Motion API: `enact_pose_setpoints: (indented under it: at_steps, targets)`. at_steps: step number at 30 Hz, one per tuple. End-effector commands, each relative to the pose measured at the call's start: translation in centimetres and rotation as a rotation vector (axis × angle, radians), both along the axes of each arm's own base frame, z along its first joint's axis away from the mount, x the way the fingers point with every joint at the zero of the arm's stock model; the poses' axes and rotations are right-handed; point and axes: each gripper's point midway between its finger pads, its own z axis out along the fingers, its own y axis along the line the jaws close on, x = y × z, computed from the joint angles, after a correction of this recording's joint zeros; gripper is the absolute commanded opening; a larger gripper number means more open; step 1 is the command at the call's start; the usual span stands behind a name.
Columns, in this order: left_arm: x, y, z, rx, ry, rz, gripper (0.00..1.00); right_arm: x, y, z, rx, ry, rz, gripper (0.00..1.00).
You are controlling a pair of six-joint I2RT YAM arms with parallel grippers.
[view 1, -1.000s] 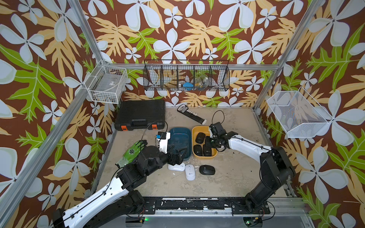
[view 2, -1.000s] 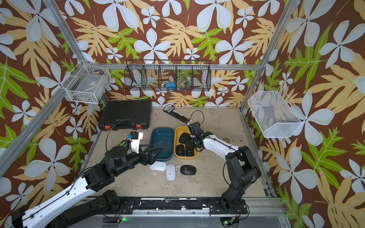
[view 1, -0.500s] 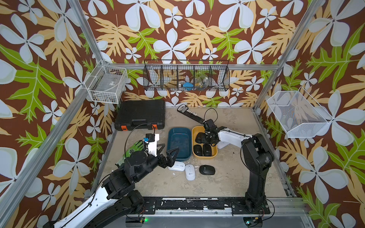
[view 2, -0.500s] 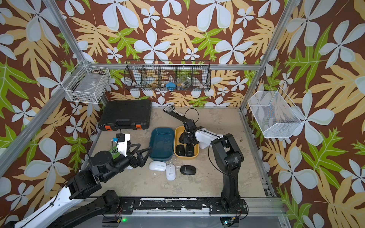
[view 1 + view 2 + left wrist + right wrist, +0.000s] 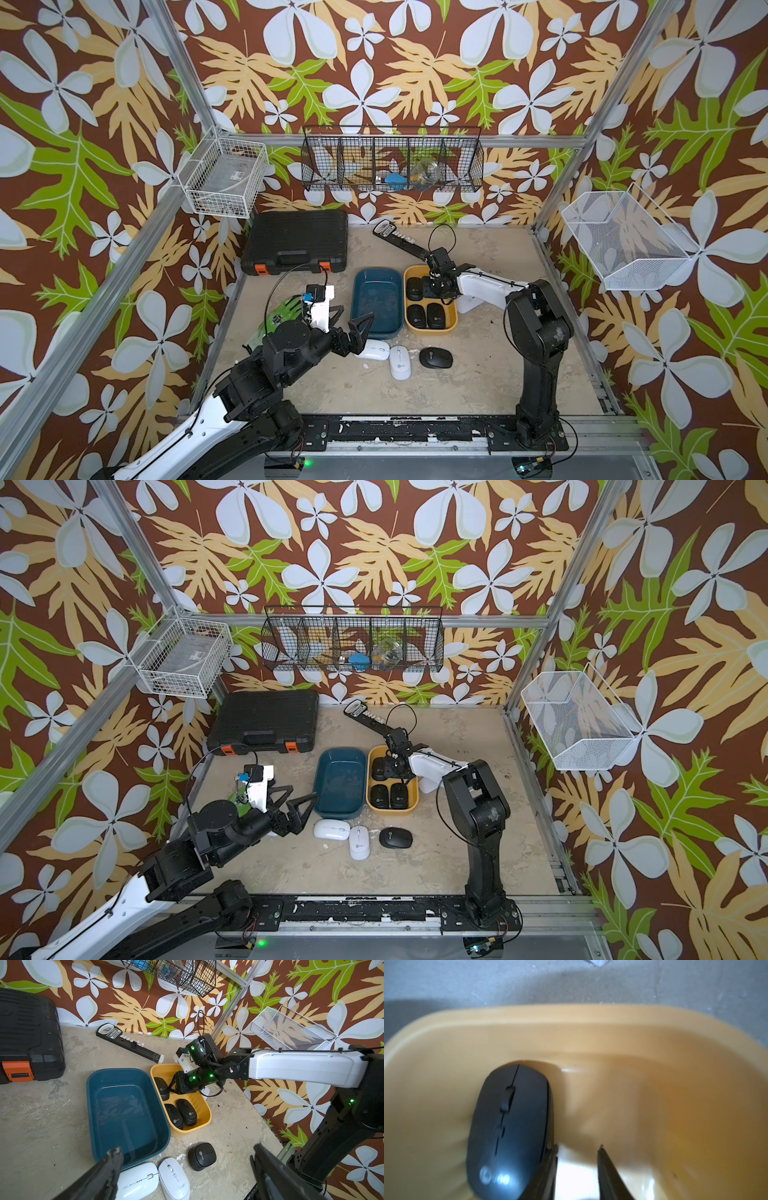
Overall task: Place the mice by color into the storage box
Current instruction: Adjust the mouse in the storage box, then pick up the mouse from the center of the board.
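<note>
Directions are read as on a clock laid over a top view, with 12 toward the back wall. Three black mice (image 5: 416, 316) are seated in the yellow bin (image 5: 430, 331). The blue bin (image 5: 376, 299), just beside it at 9 o'clock, holds nothing. Two white mice (image 5: 372, 349) and a loose black mouse (image 5: 435, 358) lie on the table (image 5: 478, 249) at 6 o'clock of the bins, the white mice side by side and apparently touching. The right gripper (image 5: 578, 1146) is set inside the yellow bin, its fingers parted with nothing between them, just beside the rear black mouse (image 5: 510, 1126). The left gripper (image 5: 354, 316) is spread wide and empty at 11 o'clock of the white mice. The mice are judged light, rigid and smooth (the glossy white shells probably slipperier than the matte black). Hold is best taken across the narrow flanks at mid-length. Little finger room is left between the white mice, and the blue bin's wall stands close at 12 o'clock. A black case (image 5: 297, 239) and a black bar tool (image 5: 399, 239) lie well clear.
</note>
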Motion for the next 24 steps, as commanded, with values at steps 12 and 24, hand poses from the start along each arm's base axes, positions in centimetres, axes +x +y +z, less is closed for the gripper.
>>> enact_pose_setpoints:
  at_steps: [12,24]
  targets:
    - [-0.5,-1.4,-2.3,-0.036,0.054,-0.061,1.0,-9.8,1.4,13.9,0.33,-0.226,0.215,0.46]
    - [-1.5,-1.8,-3.8,-0.034,0.088,-0.113,1.0,-27.1,7.9,8.6,0.379,-0.09,0.508,0.67]
